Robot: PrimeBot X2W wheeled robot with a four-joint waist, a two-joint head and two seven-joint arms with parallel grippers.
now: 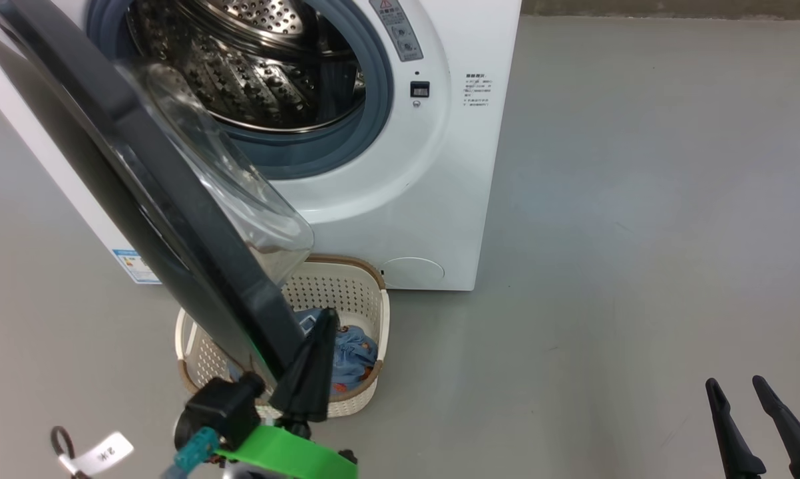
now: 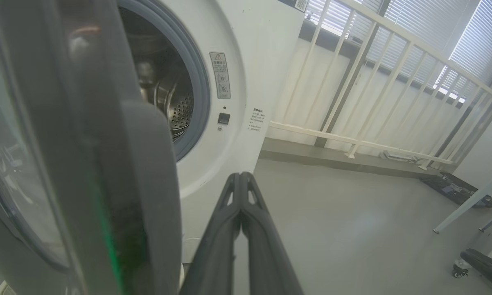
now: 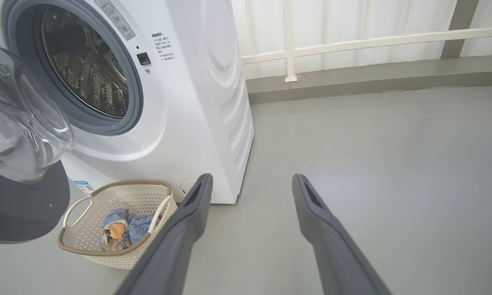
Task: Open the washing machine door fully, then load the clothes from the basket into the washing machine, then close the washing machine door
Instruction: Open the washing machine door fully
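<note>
The washing machine [image 1: 400, 199] stands with its steel drum [image 1: 253, 73] exposed. The washing machine door [image 1: 174, 219] hangs open, its black ring and glass bowl swung out over the basket [image 1: 347, 269]. The clothes [image 1: 357, 356], blue with orange print, lie inside the basket. My left gripper [image 1: 327, 316] is shut with nothing between its fingers, right beside the door's lower edge on its inner side; I cannot tell if it touches. In the left wrist view the shut left gripper [image 2: 241, 176] is beside the door [image 2: 86, 164]. My right gripper [image 1: 736, 382] is open and low at the right, away from the basket [image 3: 107, 190] and clothes [image 3: 123, 227].
Bare grey floor [image 1: 639, 233] stretches right of the machine. A white railing [image 2: 373, 82] with blinds behind it runs along the far side. A dark wheeled base [image 2: 479, 262] sits at the far right. A white tag [image 1: 104, 452] hangs by my left arm.
</note>
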